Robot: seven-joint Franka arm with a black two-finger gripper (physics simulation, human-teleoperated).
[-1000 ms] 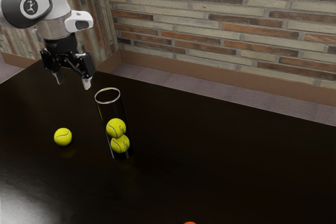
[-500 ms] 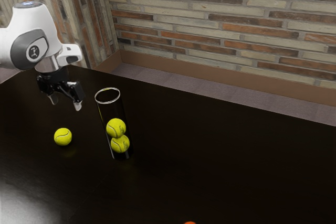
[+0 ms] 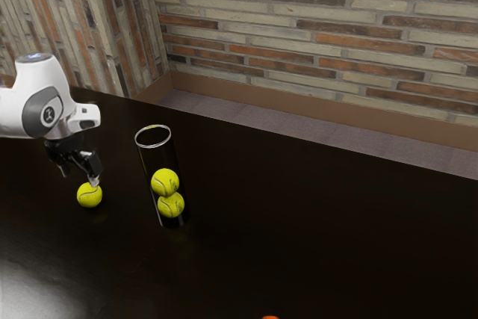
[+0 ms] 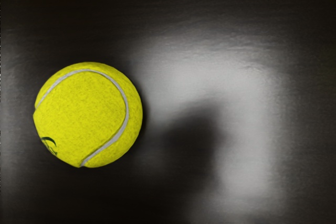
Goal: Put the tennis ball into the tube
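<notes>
In the exterior view my gripper (image 3: 79, 180) is open and low over the table, its near fingertip just above and overlapping the loose yellow tennis ball (image 3: 89, 196). Nothing is held between the fingers. From the wrist view, the same ball (image 4: 88, 115) rests on the dark surface beneath my hand, off to one side. The clear tube (image 3: 154, 137) stands upright to the ball's right in the exterior view, its rim open at the top, with two tennis balls (image 3: 165, 182) stacked in its lower part.
The dark table (image 3: 299, 237) carries the ball and the tube. At its near edge a small orange thing (image 3: 270, 317) peeks in. A brick wall (image 3: 314, 28) rises behind the table.
My hand has come down and toward the exterior view's left, from high behind the tube to just above the loose ball. The balls and tube have stayed put.
</notes>
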